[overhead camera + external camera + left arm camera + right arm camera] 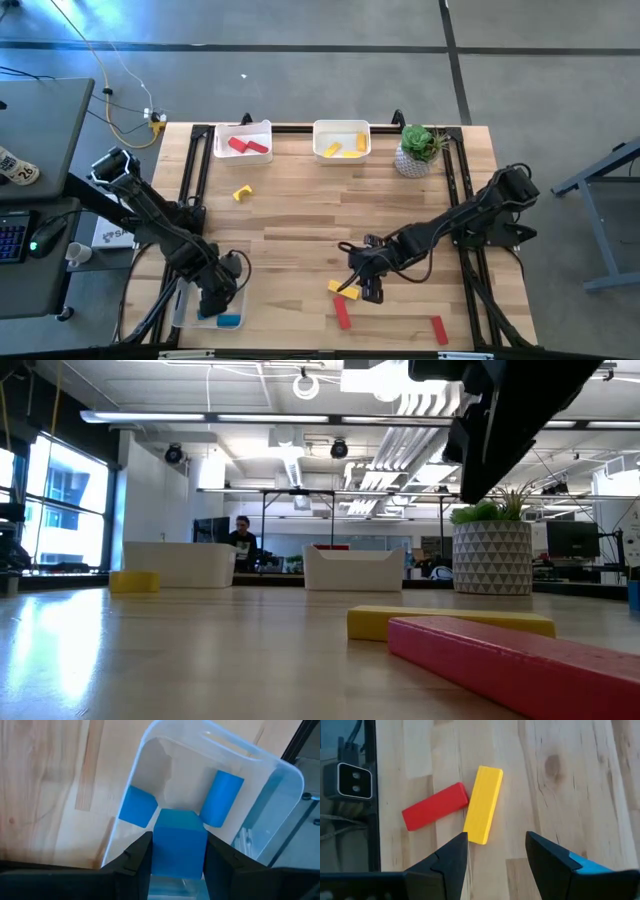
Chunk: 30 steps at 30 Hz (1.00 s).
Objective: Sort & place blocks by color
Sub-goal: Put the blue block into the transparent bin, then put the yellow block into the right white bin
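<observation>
Left gripper (177, 865) over corner bin (280, 775)

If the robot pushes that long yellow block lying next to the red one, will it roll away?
Probably not. The yellow block has flat sides and lies flat on the table, so it should slide or spin. It looks stiff and likely light. It touches the red block, so it might nudge that.

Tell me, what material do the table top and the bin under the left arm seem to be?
Table top: pale wood planks, with visible grain, a knot and seams, smooth finish.
Bin: probably clear plastic, translucent and glossy; the wood shows through its wall.
</observation>
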### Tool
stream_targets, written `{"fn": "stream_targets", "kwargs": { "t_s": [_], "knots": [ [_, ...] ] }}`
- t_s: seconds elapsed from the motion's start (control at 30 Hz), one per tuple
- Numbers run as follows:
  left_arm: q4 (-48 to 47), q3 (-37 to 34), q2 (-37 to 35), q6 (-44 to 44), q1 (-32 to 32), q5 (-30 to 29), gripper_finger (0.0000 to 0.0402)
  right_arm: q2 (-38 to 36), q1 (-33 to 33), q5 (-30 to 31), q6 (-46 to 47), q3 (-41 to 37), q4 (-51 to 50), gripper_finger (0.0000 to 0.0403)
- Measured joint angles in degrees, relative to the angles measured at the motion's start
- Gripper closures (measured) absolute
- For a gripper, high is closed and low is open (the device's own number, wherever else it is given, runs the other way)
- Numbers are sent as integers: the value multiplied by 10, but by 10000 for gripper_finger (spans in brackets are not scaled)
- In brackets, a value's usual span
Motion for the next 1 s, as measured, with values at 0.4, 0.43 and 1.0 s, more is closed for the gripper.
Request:
{"fn": "stream_targets", "kwargs": {
  "t_s": [0.4, 0.43, 1.0],
  "knots": [
    [0, 0, 0, 35, 54, 20, 284, 29, -13, -49, -35, -24, 76, 217],
    [0, 0, 0, 35, 58, 20, 280, 33, -15, -59, -36, -24, 84, 217],
    [-1, 0, 0, 35, 61, -11, 208, 43, -28, -92, -31, -24, 91, 217]
  ]
}}
